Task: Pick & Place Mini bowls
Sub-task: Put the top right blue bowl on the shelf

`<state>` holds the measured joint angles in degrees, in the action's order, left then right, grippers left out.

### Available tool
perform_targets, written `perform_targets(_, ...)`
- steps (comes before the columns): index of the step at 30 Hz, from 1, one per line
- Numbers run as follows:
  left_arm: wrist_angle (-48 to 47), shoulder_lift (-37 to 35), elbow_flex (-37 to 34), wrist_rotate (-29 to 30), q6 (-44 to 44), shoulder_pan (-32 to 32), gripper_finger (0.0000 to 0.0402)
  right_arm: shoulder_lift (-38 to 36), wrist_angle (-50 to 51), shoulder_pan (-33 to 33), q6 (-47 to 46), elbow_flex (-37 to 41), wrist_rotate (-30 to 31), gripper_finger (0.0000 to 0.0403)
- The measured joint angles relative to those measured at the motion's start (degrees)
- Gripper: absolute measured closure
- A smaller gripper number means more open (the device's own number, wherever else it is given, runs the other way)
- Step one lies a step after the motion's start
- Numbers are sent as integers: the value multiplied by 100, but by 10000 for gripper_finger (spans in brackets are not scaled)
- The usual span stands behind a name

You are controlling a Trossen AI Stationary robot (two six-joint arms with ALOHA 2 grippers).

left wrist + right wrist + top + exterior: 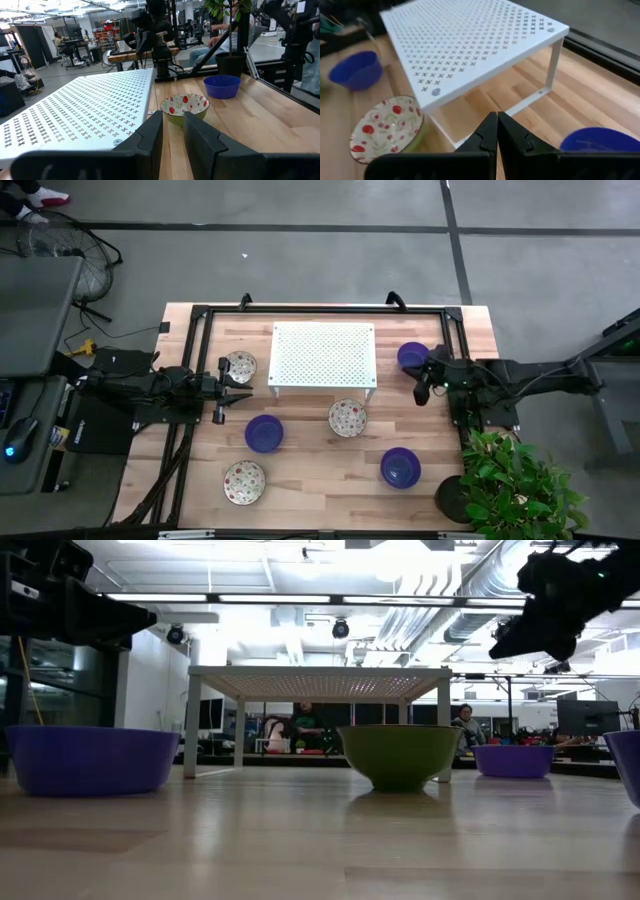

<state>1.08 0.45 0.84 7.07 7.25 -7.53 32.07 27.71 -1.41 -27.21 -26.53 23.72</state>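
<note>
Nearest the front edge of the wooden table [320, 480] sit two of the mini bowls: a cream speckled bowl [244, 482] toward the left and a deep blue bowl [400, 468] toward the right, well apart from each other. A potted plant [515, 485] stands at the front right corner, just beside that blue one.

A little farther in, a second blue bowl [264, 433] lies left of centre and a second speckled bowl [347, 417] sits near the front edge of the white perforated rack [323, 355] — close to its right front leg, not under it.

At the level of the rack, the left gripper [240, 395] reaches in from the left side, hovering well above the table between the second blue bowl and the third speckled bowl [240, 366], which rests beside the rack's left end. Its fingers [150, 135] stand slightly apart with a narrow gap, holding nothing.

On the far right, the right gripper [423, 388] hangs beside the rack's right end, right next to the third blue bowl [412, 356]. In its own wrist view the fingers [488, 134] are pressed together, empty, with that blue bowl [600, 140] just off to one side and the rack top bare.
</note>
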Motion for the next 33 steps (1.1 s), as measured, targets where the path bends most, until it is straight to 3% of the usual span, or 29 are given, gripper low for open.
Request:
perform_targets(12,1,1,0,-1,0,0,330,1636,1785,792,-496,-1511,-813,402)
perform_targets(20,0,0,0,-2,-1,0,330,2204,2311,1084,-364,-1743,-1406,399)
perform_targets(33,0,0,0,0,0,0,330,2341,2264,1254,77,-1744,-1823,287)
